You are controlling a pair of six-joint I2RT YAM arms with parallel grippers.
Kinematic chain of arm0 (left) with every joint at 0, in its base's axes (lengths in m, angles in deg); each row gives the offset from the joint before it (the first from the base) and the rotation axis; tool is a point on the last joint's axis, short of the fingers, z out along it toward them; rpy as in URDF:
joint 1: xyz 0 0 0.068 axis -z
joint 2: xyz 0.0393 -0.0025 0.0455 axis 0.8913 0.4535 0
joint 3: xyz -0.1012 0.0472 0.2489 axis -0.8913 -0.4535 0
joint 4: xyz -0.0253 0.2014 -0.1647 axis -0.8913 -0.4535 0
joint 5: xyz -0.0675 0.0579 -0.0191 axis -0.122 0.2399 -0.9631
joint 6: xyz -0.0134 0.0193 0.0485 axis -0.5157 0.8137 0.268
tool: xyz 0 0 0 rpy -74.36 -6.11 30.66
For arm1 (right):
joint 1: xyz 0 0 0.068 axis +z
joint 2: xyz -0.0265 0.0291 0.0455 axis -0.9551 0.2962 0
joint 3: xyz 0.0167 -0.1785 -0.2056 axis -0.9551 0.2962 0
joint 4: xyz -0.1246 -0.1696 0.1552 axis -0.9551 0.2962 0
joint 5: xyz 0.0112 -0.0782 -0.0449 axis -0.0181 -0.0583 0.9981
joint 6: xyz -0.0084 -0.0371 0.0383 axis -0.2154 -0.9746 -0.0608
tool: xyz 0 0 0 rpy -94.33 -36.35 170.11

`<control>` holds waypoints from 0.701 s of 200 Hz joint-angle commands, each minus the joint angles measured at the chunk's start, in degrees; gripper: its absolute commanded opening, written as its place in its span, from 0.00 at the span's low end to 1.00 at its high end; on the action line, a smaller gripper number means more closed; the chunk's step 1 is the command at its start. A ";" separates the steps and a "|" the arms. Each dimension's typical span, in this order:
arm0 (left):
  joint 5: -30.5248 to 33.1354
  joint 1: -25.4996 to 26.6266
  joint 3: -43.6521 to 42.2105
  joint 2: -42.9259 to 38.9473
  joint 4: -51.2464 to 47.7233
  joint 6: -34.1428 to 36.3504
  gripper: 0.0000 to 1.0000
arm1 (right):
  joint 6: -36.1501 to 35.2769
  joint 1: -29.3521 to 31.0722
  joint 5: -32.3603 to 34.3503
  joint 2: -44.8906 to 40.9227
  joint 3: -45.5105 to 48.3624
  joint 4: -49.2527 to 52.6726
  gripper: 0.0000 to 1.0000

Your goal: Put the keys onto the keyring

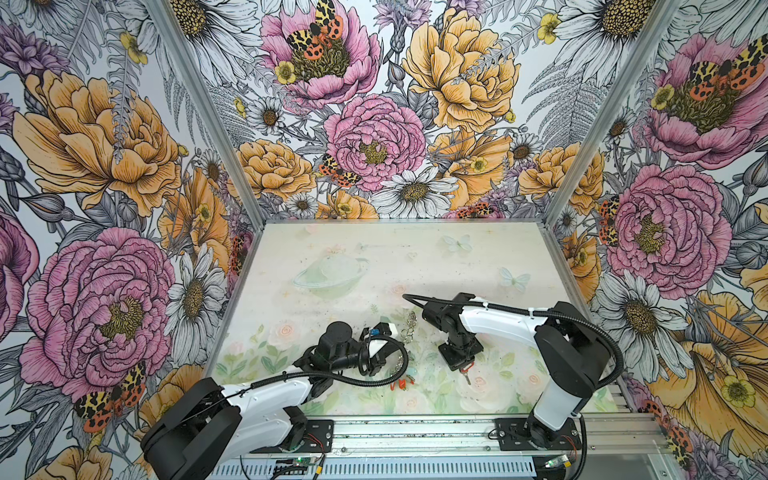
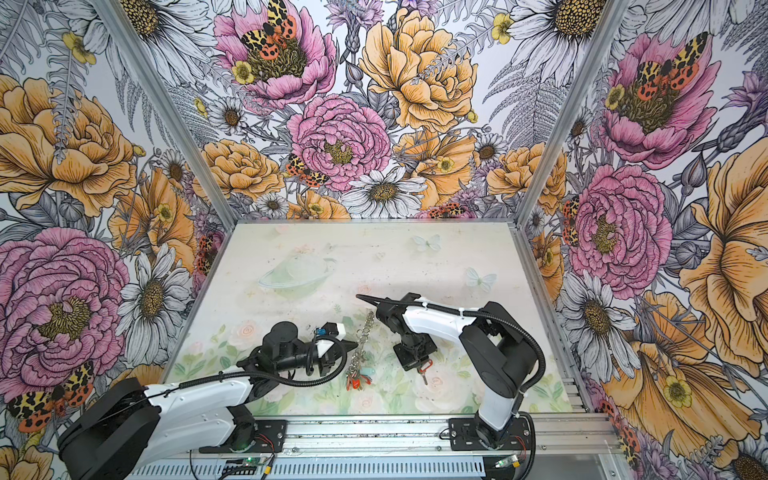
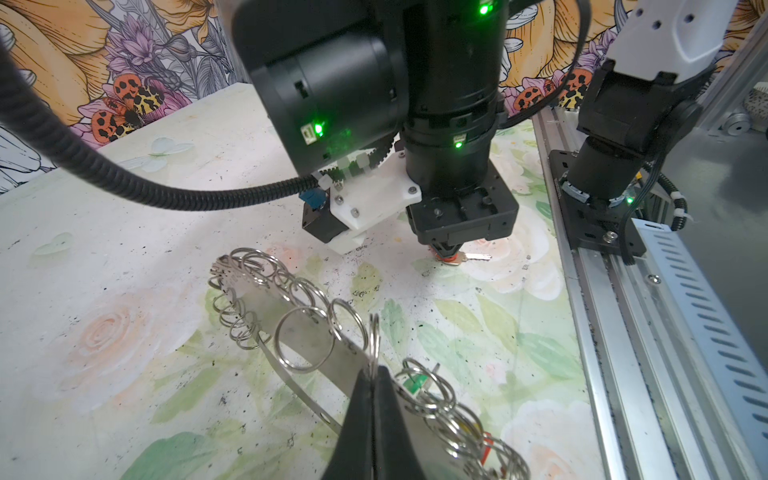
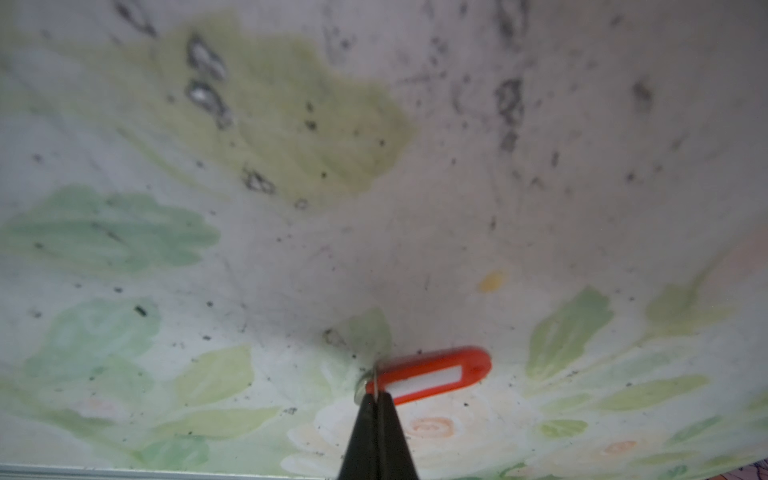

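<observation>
Lifting the red key (image 4: pixel 436 376) slowly helps you — right tool (image 4: pixel 377 397) pinches its loop, left tool (image 3: pixel 374 372) pinches a keyring (image 3: pixel 307 332) ring; align them edge-on.

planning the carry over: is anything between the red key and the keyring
Nothing visible does. The right gripper is shut on the red key by its small ring, and the left gripper is shut on a ring of the keyring. In a top view only bare table lies between the two.
</observation>
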 commanded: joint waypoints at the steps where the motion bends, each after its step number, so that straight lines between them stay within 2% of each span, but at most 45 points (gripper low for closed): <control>1: -0.81 0.58 1.89 -0.01 2.07 0.45 0.00 | -2.82 -0.51 0.43 1.12 -2.04 -0.11 0.00; 9: -0.82 0.54 1.95 -0.04 2.03 0.46 0.00 | -3.07 -0.57 0.74 1.27 -2.35 -0.11 0.00; 30: -0.82 0.58 1.97 0.02 2.04 0.46 0.00 | -3.16 -0.45 1.47 0.56 -2.66 -0.15 0.09; 66: -0.82 0.59 2.08 0.34 2.03 0.48 0.00 | -1.81 -0.49 2.55 -5.26 -1.85 -0.76 0.22; 97: -0.86 0.58 2.16 0.55 2.05 0.54 0.00 | 2.14 -0.01 2.92 -13.72 2.83 -5.83 0.21; 140: -1.15 0.59 2.41 1.29 1.92 0.52 0.00 | 8.22 0.59 3.08 -28.82 17.00 -19.69 0.15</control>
